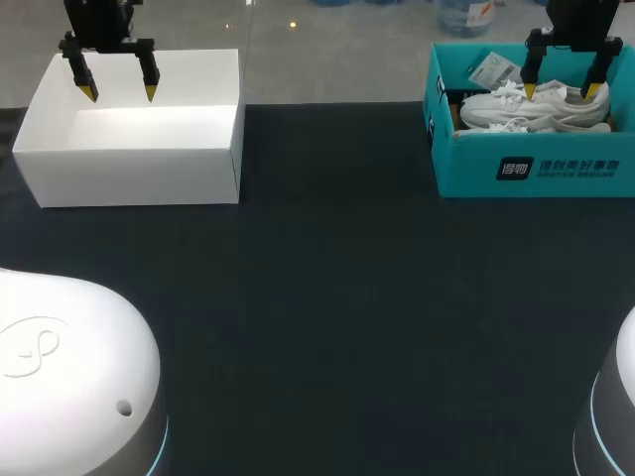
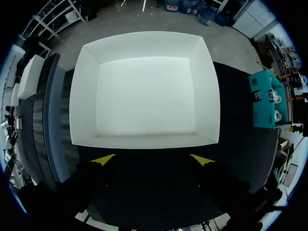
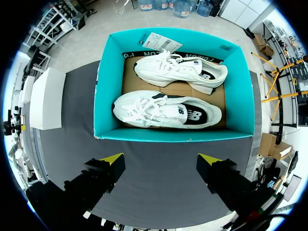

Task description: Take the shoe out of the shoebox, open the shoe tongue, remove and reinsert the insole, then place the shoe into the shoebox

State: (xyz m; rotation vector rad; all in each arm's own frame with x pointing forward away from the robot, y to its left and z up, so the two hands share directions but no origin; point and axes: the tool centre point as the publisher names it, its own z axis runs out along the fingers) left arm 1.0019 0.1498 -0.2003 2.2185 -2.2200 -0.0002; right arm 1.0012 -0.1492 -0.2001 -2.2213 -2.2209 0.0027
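A teal cardboard shoebox (image 1: pixel 536 169) stands open at the far right of the dark, matte cloth-covered surface (image 1: pixel 327 297). It is rectangular with straight walls, and its front wall carries print. In the right wrist view the shoebox (image 3: pixel 173 135) has a brown corrugated cardboard floor (image 3: pixel 129 72), and two white lace-up sneakers lie on it side by side. The near sneaker (image 3: pixel 166 109) lies along the front wall, with a dark lining showing at its opening. The far sneaker (image 3: pixel 180 72) lies by the back wall. A white paper hang tag (image 3: pixel 161 43) leans on the back rim.

The right jaws hang above the shoebox, spread wide and holding nothing. Their wedge-shaped yellow fingertips (image 3: pixel 113 159) show ahead of the box's front wall. In the head view the same fingertips (image 1: pixel 529 91) fall over the sneakers (image 1: pixel 536 107); they do not touch them.

At the far left stands a plain white box (image 1: pixel 139 174), smooth-walled and lidless. In the left wrist view the white box (image 2: pixel 144 141) has a bare interior. The left jaws hang over it, also wide apart and holding nothing, with yellow fingertips (image 2: pixel 103 159) pointed.
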